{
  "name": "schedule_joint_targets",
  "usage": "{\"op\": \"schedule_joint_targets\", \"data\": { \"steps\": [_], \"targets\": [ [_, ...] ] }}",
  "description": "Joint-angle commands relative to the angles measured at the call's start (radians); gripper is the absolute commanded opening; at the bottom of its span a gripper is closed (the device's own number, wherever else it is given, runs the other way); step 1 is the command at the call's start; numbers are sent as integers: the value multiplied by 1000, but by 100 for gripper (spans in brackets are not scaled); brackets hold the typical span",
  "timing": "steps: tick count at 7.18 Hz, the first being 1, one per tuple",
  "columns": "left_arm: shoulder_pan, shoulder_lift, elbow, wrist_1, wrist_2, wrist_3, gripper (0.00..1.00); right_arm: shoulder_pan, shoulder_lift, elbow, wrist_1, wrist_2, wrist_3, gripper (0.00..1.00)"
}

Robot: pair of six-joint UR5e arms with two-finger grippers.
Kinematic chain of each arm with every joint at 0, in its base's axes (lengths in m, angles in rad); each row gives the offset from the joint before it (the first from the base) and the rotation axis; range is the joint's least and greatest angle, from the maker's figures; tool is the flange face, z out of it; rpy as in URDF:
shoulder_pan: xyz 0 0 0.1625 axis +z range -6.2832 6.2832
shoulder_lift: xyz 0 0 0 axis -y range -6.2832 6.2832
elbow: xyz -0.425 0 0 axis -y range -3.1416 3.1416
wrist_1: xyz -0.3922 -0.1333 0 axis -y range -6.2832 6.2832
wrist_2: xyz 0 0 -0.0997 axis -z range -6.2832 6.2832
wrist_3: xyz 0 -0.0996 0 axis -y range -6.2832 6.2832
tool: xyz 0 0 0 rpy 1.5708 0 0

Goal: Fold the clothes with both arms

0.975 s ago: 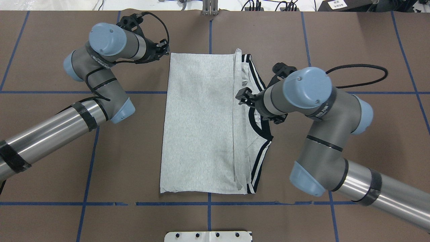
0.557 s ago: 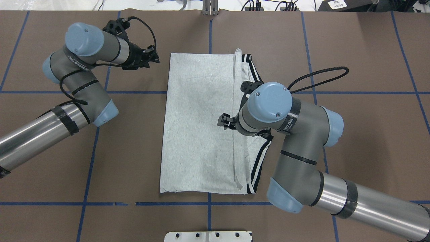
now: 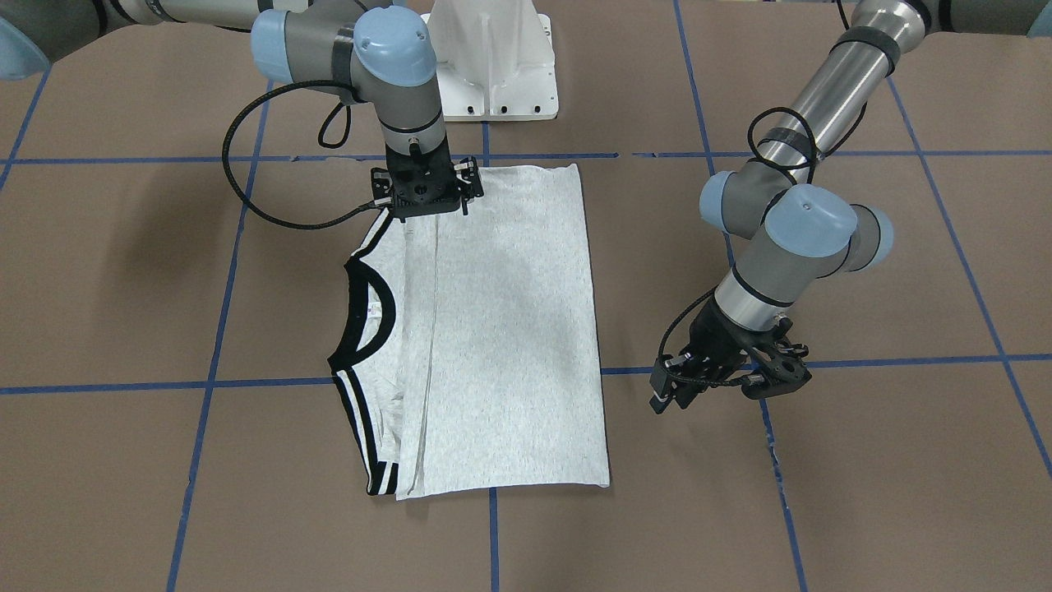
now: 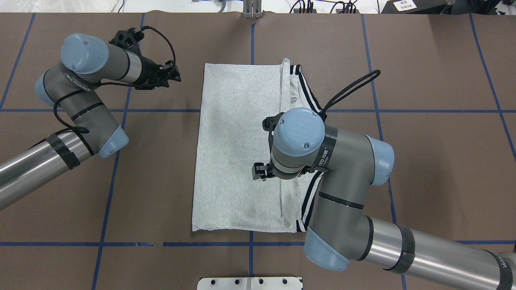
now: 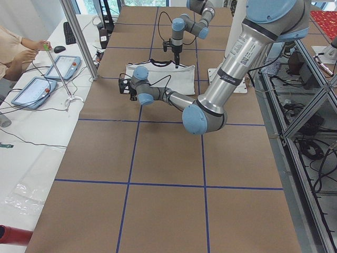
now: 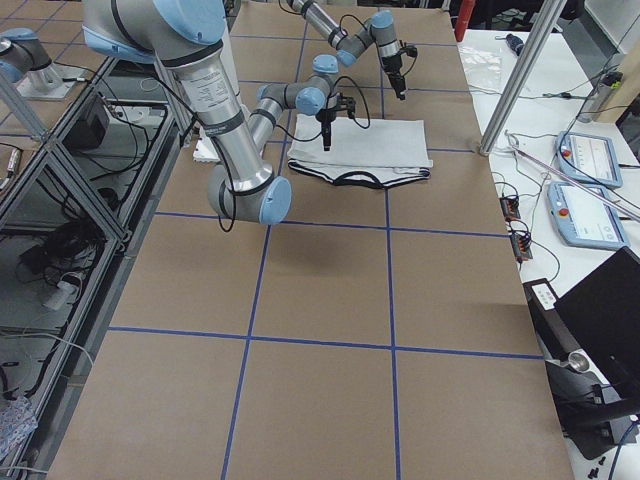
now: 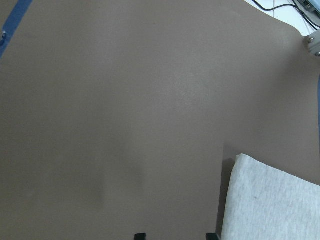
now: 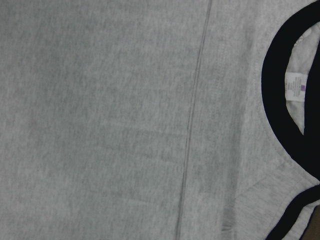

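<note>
**Left side.** My left gripper (image 4: 172, 75) hangs over the bare brown table (image 4: 423, 169). Its fingertips (image 7: 140, 236) are spread, with nothing between them. The T-shirt (image 4: 238, 149) lies to this gripper's right, near but not touching. In the left wrist view one grey corner sits just beside the right-hand fingertip. To the left of this gripper and ahead of it there is only covering crossed by blue tape lines (image 4: 161, 110).

**Centre.** The T-shirt lies flat between my two grippers, folded into a long rectangle. A fold line (image 8: 192, 125) runs along its length. The black collar (image 3: 386, 300) and the shoulder stripes (image 4: 308, 90) show on the side toward my right arm (image 4: 346, 161).

**Right side.** My right gripper (image 4: 260, 172) points straight down over the T-shirt, above the fold line, with the collar just to its right. It is spread wide, though no finger shows in the right wrist view. My right arm hides part of the T-shirt's collar from overhead. Its black cable (image 4: 350, 86) loops above the table beyond the collar.

**Edges and room.**
- The white base plate (image 4: 250, 283) sits behind my right gripper, near the T-shirt's near edge but apart from it.
- Past the far table edge, ahead of my left gripper, stand a metal pole (image 5: 79, 58), two tablets (image 5: 63, 66) and a person's hands (image 5: 23, 52).
- Wide bare covering lies outward of each gripper.
</note>
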Motion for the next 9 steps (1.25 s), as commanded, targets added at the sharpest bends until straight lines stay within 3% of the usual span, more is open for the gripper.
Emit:
{"op": "schedule_joint_targets", "data": {
  "steps": [1,3,9],
  "targets": [
    [1,6,-12,0,2,-5,51,-32,18,-10,-89,9,-16,100],
    [1,8,-19,1,4,-9,52,-58,26,-19,-197,15,-82,100],
    [1,12,-43,6,11,-14,54,-82,32,-40,-277,27,-142,100]
  ]
}}
